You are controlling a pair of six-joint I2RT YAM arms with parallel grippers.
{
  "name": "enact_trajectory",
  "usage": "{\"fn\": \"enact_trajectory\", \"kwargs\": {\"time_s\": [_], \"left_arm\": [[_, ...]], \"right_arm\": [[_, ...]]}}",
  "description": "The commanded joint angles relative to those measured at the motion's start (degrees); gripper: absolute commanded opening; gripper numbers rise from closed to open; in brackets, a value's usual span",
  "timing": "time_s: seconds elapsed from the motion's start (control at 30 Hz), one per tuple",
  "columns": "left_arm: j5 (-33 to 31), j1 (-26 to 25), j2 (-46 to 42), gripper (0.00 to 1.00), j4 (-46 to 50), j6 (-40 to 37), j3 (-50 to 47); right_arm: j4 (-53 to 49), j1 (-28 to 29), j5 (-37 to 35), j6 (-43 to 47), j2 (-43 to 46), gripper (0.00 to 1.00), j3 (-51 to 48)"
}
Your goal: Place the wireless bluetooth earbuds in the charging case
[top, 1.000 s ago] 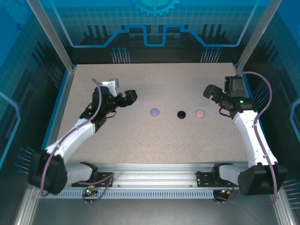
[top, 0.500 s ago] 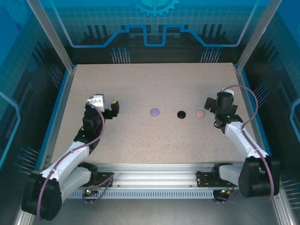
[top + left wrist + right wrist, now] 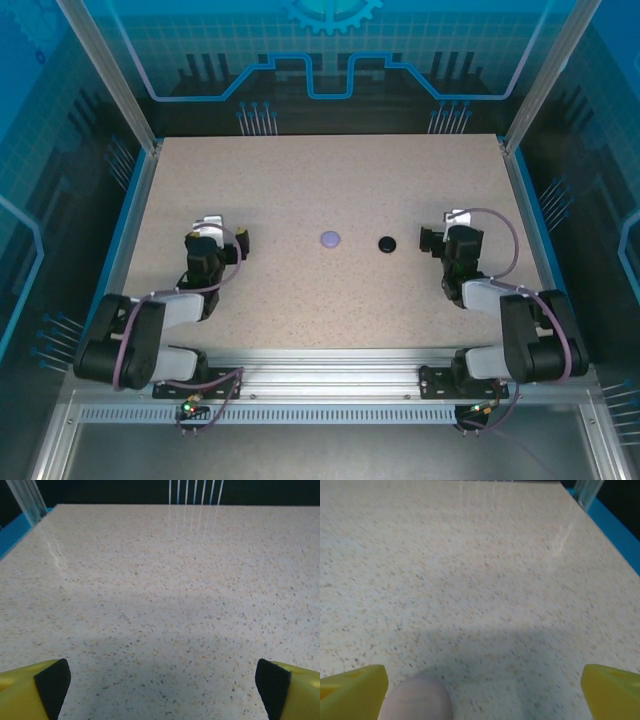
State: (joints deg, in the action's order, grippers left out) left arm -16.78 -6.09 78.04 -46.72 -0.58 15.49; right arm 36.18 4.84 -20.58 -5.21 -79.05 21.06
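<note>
Both arms are tucked in low near their bases, wrists facing the far edge of the table [image 3: 330, 170].

Left gripper [image 3: 216, 240]: over the left part of the table, jaws spread wide, holding nothing. In the left wrist view its yellow fingertips [image 3: 37, 687] sit at the two bottom corners with bare speckled tabletop between them.

Right gripper [image 3: 452, 238]: over the right part of the table, roughly level with the left one. Its jaws are also wide apart and have no grip on anything. In the right wrist view the right fingertips [image 3: 612, 692] are at the bottom corners.

Cases:
- The lavender case [image 3: 330, 239] is mid-table, slightly left of centre, well apart from the left gripper.
- The black case [image 3: 387, 243] is just right of the lavender one. It lies between the lavender case and the right gripper, close to that gripper but apart from it.
- The pink case [image 3: 417, 700] lies on the table by the right gripper's fingers, appearing next to the finger on the left of that view. I can't tell whether it actually touches. The other finger is well clear of it.

All three cases read as small round domes lying flat. I can't tell the lid state from these views, or whether any earbuds are inside.
</note>
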Motion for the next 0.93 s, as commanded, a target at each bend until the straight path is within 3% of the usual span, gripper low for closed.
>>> {"fn": "enact_trajectory", "kwargs": {"time_s": [0.0,0.07,0.1,0.13,0.3,0.6,0.73,0.9], "left_arm": [[6.0,0.6,3.8,0.99,-7.3,-2.9,1.2],[8.5,1.1,6.4,0.99,-7.8,-3.2,2.2],[9.3,1.9,7.6,0.99,-7.5,-2.7,2.6],[9.6,1.9,9.2,0.99,-9.7,-3.1,2.9],[14.1,5.8,9.2,0.99,0.7,0.5,8.1],[14.0,5.9,9.3,0.99,1.6,0.6,8.5],[14.0,6.1,9.4,0.99,1.8,0.7,8.7],[13.6,5.9,9.3,0.99,1.0,0.6,8.2]], "right_arm": [[11.9,0.6,7.1,3.8,-3.9,1.00,-0.6],[14.4,0.5,7.8,4.4,-7.8,1.00,0.7],[6.5,-0.3,9.3,3.4,-6.6,1.00,3.3],[10.6,-1.0,10.7,3.7,-7.5,1.00,2.2],[9.3,-0.7,10.1,3.7,-7.0,1.00,2.5],[8.4,-0.4,10.1,4.0,-7.2,1.00,3.0],[6.3,-1.9,17.8,5.2,-7.4,1.00,4.2],[6.9,-1.4,17.3,5.6,-7.3,1.00,3.7]]}}
